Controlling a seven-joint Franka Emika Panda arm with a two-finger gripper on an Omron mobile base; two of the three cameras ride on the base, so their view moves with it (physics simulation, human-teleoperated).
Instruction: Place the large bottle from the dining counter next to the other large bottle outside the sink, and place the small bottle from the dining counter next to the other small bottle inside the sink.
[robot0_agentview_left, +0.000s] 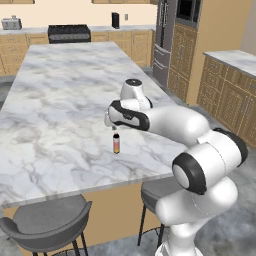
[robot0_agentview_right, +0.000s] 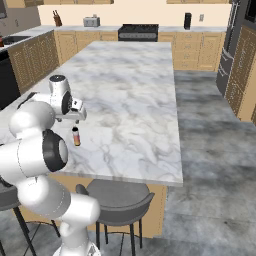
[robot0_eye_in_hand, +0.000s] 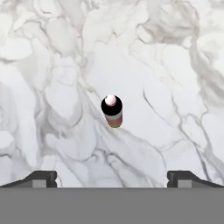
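Large bottle already off the counter, as I judged it. Small bottle stood upright on marble counter, near front edge. I had hand directly above it, fingers wide apart, holding nothing. Pickup and sink run remained.

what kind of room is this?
A home kitchen, rendered: a marble island with stools, a stove against the back wall, a fridge and wooden cabinets.

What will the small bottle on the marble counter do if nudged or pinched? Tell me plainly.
The small bottle stands upright, tall and slim, so it probably tips easily. Its round body would likely roll afterward. It looks rigid, so the open pincer above should grip it firmly.
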